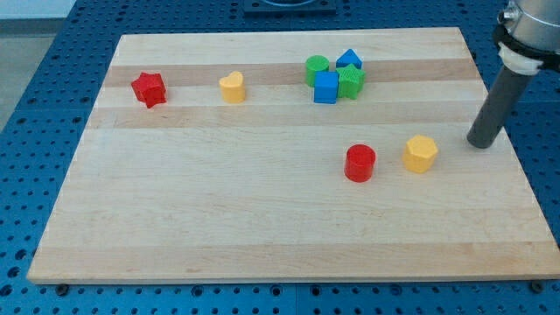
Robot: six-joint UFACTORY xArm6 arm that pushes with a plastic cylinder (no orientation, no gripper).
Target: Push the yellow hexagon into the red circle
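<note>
Pincer state cannot be reported, since the arm ends in a plain dark rod; only my tip (479, 144) is seen, set down on the wooden board (262, 227) near its edge at the view's right. My tip is found to the view's right of the yellow hexagon (420, 154), near it but apart, with bare wood visible between them. No block is touched by my tip.

The yellow hexagon is located in the right half of the board, about mid-height. The red circle (360, 164) is observed just to its left and slightly lower, close by, with a narrow gap of board showing between the two.

A cluster of four blocks is noted toward the view's top, right of centre: a green cylinder (317, 68), a blue block with a pointed top (349, 60), a blue cube (325, 87) and a second green block (352, 82). These are packed closely together; whether all are touching cannot be determined.

A yellow heart (232, 87) is recorded further left along the same band, standing alone. A red star (150, 88) is recorded well to its left, near the board's left edge.
</note>
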